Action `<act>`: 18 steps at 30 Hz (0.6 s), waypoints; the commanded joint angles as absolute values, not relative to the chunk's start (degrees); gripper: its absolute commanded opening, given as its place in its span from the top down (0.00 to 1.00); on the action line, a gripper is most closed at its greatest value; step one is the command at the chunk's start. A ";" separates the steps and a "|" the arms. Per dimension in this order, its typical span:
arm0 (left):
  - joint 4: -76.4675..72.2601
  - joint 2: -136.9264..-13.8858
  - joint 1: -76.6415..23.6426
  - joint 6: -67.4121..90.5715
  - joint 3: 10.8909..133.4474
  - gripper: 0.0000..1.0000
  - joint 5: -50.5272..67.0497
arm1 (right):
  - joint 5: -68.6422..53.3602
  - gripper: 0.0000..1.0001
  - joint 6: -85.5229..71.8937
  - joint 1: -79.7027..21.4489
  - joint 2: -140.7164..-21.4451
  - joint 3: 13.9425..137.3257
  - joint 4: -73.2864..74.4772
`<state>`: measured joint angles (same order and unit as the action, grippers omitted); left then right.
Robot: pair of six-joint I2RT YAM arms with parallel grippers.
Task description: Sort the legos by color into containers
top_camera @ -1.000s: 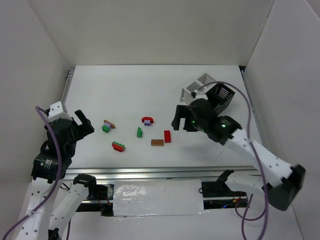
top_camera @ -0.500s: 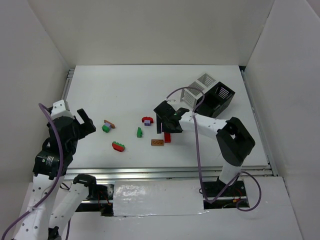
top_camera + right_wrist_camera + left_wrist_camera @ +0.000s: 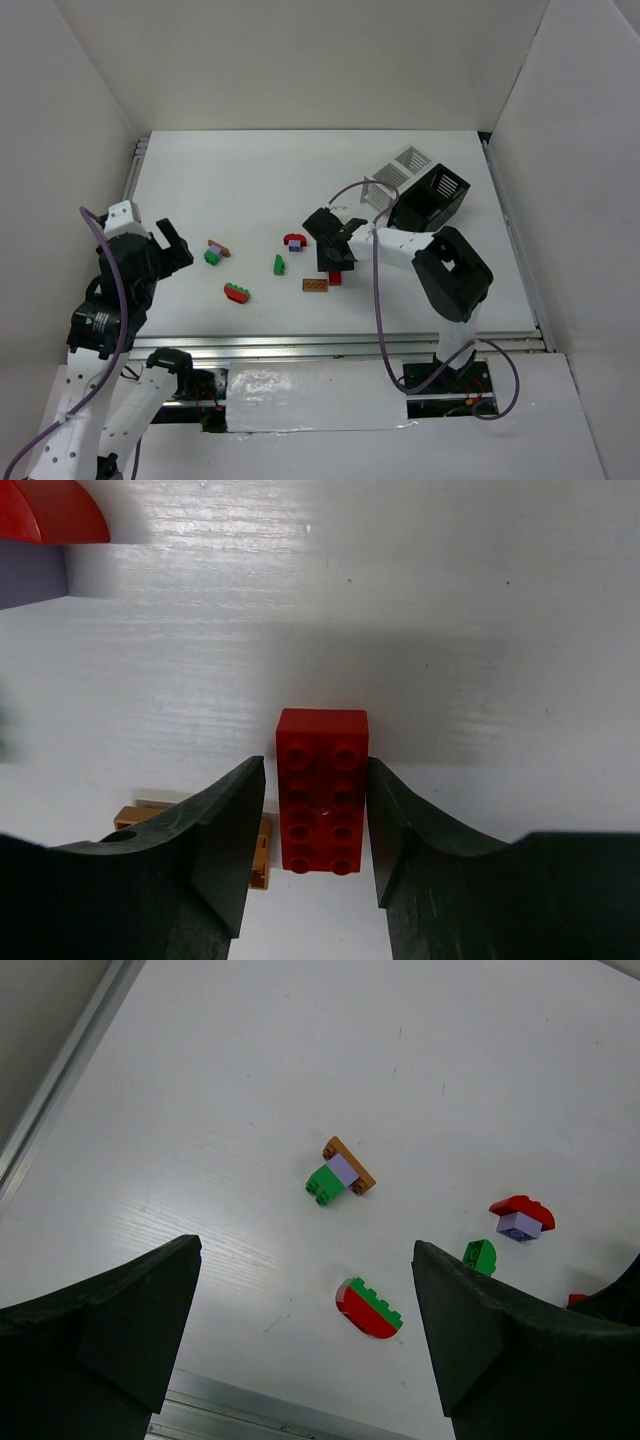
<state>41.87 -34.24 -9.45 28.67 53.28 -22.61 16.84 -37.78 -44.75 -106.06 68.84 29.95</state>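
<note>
My right gripper (image 3: 334,266) (image 3: 315,766) is down on the table with its jaws closing around the long sides of a red lego (image 3: 322,790), which still lies flat. An orange-brown lego (image 3: 315,285) (image 3: 258,852) lies just left of it. A red-and-purple lego (image 3: 295,240) (image 3: 521,1220), a green lego (image 3: 279,265) (image 3: 480,1256), a red-and-green lego (image 3: 237,292) (image 3: 370,1308) and a green, purple and brown stack (image 3: 214,251) (image 3: 338,1173) lie further left. My left gripper (image 3: 170,250) (image 3: 306,1250) hangs open and empty above the table's left side.
A white mesh container (image 3: 398,171) and a black container (image 3: 434,196) stand side by side at the back right, behind the right arm. A metal rail (image 3: 300,346) runs along the table's near edge. White walls close in the left, back and right.
My right arm swung left and came down over the red lego, and its jaws narrowed from wide open to about half open around the brick, still closing. The left arm has barely moved.
</note>
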 commanded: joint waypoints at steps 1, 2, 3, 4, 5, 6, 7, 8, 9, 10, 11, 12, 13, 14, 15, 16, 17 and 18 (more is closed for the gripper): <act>39.20 -33.49 -9.23 27.95 53.26 0.00 -21.89 | 16.79 0.49 -37.97 -44.30 -106.08 68.64 27.51; 39.11 -33.49 -9.32 27.86 53.26 0.00 -21.80 | 16.61 0.53 -37.71 -43.77 -106.00 68.82 27.51; 39.11 -33.49 -9.32 27.86 53.26 0.00 -21.71 | 16.26 0.62 -37.62 -43.51 -105.74 68.99 27.60; 39.11 -33.57 -9.23 27.77 53.17 0.00 -21.71 | 16.43 0.82 -37.53 -43.16 -105.30 68.99 27.60; 39.02 -33.57 -9.32 27.77 53.26 0.01 -21.62 | 16.52 0.93 -37.36 -42.37 -104.77 68.56 27.25; 39.02 -33.57 -9.32 27.77 53.17 0.00 -21.53 | 16.70 1.00 -37.18 -41.75 -103.37 68.55 27.07; 38.94 -33.57 -9.32 27.77 53.17 0.00 -21.53 | 17.05 1.00 -36.92 -41.23 -102.49 68.55 27.24; 38.94 -33.40 -9.32 27.69 53.17 0.00 -21.45 | 17.57 1.00 -36.04 -40.70 -101.44 69.25 27.59; 38.85 -33.49 -9.32 27.69 53.17 0.00 -21.45 | 19.23 1.00 -34.82 -40.00 -98.73 69.69 28.90; 38.85 -33.49 -9.32 27.69 53.09 0.00 -21.36 | 20.29 1.00 -34.80 -39.64 -97.14 70.31 29.52; 38.85 -33.49 -9.23 27.60 53.17 0.00 -21.18 | 21.17 1.00 -33.41 -39.03 -95.55 71.36 30.31; 38.76 -33.49 -9.32 27.60 53.17 0.00 -21.09 | 22.66 1.00 -32.79 -37.20 -92.58 71.98 31.80; 38.76 -33.57 -9.32 27.51 53.09 0.00 -21.01 | 23.02 1.00 -31.74 -36.13 -91.24 72.68 32.60; 38.85 -33.57 -9.32 27.51 53.26 0.01 -20.92 | 23.11 1.00 -31.21 -34.38 -90.19 73.82 33.30; 38.85 -33.66 -9.32 27.60 53.17 0.01 -20.92 | 23.12 1.00 -30.68 -30.97 -88.35 74.26 34.35; 38.85 -33.58 -9.32 27.60 53.26 0.01 -21.00 | 23.12 1.00 -29.89 -29.20 -87.55 74.53 34.63; 38.85 -33.40 -9.32 27.60 53.09 0.01 -21.09 | 23.20 1.00 -29.62 -27.27 -86.67 74.97 35.15; 38.85 -33.31 -9.32 27.60 53.09 0.00 -21.01 | 23.55 1.00 -29.36 -25.51 -86.40 75.32 35.59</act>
